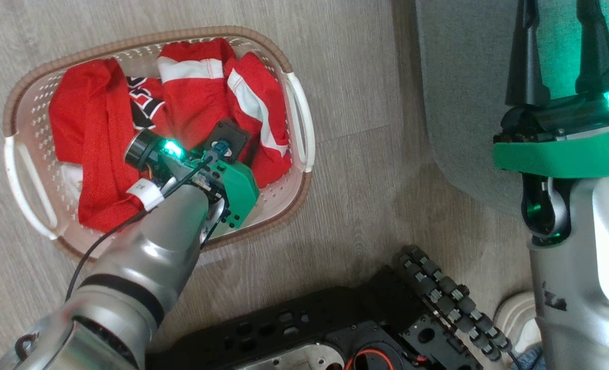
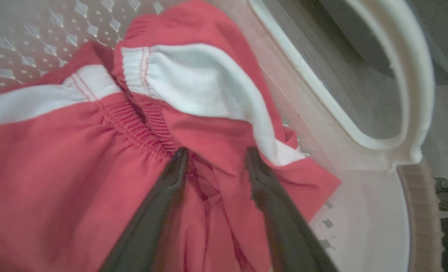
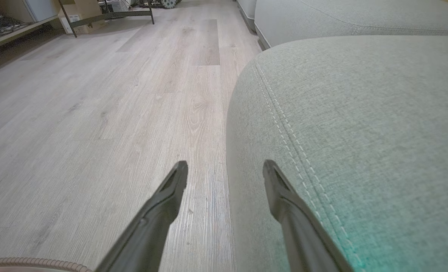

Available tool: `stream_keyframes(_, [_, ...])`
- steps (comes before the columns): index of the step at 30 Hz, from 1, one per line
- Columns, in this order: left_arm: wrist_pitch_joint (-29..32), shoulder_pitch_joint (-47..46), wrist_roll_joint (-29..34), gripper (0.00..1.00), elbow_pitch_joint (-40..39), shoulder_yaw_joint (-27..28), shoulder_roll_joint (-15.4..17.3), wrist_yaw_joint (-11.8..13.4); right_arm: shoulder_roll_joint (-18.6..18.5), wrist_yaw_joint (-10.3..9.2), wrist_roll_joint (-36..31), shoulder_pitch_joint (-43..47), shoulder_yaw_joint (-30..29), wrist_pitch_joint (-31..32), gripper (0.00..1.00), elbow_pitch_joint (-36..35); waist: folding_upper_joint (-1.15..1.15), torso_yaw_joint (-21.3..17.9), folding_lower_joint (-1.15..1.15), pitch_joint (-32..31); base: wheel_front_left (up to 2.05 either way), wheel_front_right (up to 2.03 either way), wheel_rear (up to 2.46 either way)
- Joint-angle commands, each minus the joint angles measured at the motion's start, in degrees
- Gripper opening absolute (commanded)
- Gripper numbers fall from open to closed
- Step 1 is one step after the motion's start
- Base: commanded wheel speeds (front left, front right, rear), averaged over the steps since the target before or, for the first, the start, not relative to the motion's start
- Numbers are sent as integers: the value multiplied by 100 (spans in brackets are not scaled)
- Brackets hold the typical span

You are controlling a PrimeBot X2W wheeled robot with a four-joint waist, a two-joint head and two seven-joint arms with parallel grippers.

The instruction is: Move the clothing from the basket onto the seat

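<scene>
Left gripper [image 2: 216, 153]: I am reaching it down into the basket. Its two dark fingers are standing partly apart, tips pressing into red fabric, with a fold lying between them. I cannot tell whether that fold is pinched.
Left forearm [image 1: 145, 246]: I am slanting it over the basket's near rim.
Red clothing [image 1: 181, 113]: all of it is lying inside the basket, and none is on the seat.
Shorts [image 2: 76, 151]: red, with a gathered elastic band and white stripes. They are bunching under my left fingertips, toward the basket's right half.
Jersey [image 1: 93, 118]: red with black white-edged lettering, it is lying crumpled in the basket's left half, beside the shorts.
Basket [image 1: 294, 169]: white perforated plastic with a brown woven-look rim, it is sitting on the floor, well apart from the seat.
Handle [image 2: 413, 75]: a white loop, it is standing just beside the shorts.
Right gripper [image 3: 224, 166]: I am holding it wide and empty above the seat's rounded corner.
Seat [image 3: 360, 132]: grey-green fabric with a stitched seam, it is lying under my right fingers.
Floor [image 3: 95, 113]: pale wood-look planks.
</scene>
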Motion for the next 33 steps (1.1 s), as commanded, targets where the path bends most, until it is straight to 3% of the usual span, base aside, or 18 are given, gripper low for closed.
stream_keyframes(1, [-22,94,-41,0,-58,-23,36,1,-30,42,-42,188,64,-52,100,-150,0,35,0,-37,0,0,0])
stream_keyframes(15, [-61,384,-243,0,-365,-110,56,125,-30,42,-66,245,52,-52,100,106,0,322,0,-923,0,0,0])
stream_keyframes(24, [-62,960,-140,0,-1247,257,287,218,-30,42,-158,556,-16,-52,100,415,0,519,0,-2062,0,0,0])
stream_keyframes(33, [-63,1591,-18,0,-2203,657,314,67,-30,42,-346,1123,-107,-52,100,684,0,822,0,-3418,0,0,0])
